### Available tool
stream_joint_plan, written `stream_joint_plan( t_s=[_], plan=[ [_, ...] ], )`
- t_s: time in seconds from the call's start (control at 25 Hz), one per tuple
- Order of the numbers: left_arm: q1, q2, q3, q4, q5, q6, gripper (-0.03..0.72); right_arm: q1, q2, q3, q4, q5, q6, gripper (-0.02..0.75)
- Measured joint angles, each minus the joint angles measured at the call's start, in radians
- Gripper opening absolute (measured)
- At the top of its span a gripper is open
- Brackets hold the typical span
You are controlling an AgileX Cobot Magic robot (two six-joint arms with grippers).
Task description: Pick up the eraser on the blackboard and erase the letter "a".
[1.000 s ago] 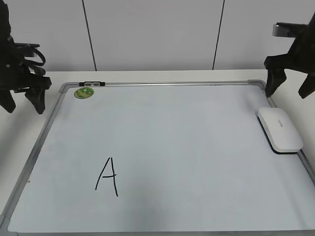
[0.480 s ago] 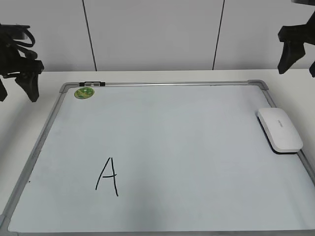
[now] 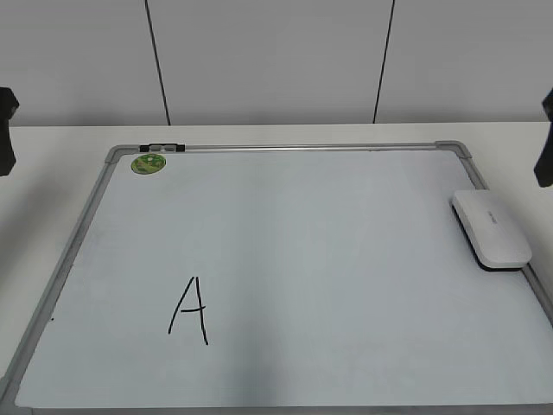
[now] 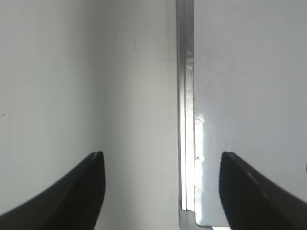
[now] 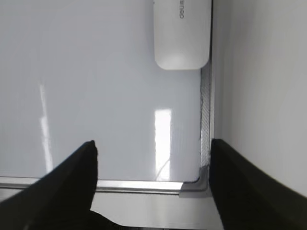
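Observation:
The white eraser (image 3: pixel 491 229) lies flat at the right edge of the blackboard (image 3: pixel 285 149), a white board with a grey frame. It also shows at the top of the right wrist view (image 5: pixel 182 33). A tall capital "A" (image 3: pixel 188 309) in black marker is at the lower left; no lowercase "a" shows on the board. My left gripper (image 4: pixel 160 155) is open and empty above the board's left frame (image 4: pixel 184 96). My right gripper (image 5: pixel 152 143) is open and empty above the board's near right corner, short of the eraser. In the exterior view only dark slivers of the arms show at both edges.
A round green sticker (image 3: pixel 148 162) and a small black clip (image 3: pixel 162 148) sit at the board's far left corner. White table (image 3: pixel 52 259) surrounds the board. A white panelled wall (image 3: pixel 276 60) stands behind it.
Both arms have pulled up and outward, from well inside the exterior view to mere slivers at its left and right edges. The eraser and the board have not moved.

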Motion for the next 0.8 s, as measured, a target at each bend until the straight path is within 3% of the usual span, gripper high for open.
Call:
stream_joint_plan(
  t_s=[0.52, 0.8],
  plan=[
    [-0.253, -0.443, 0.319, 0.126, -0.051, -0.059, 0.525, 0.006, -0.527, 0.452, 0.016, -0.145, -0.002, 0.536],
    [-0.284, -0.727, 0.492, 0.126, -0.042, -0.059, 0.515, 0.006, -0.77, 0.658, 0.052, -0.138, -0.002, 0.536]
  ],
)
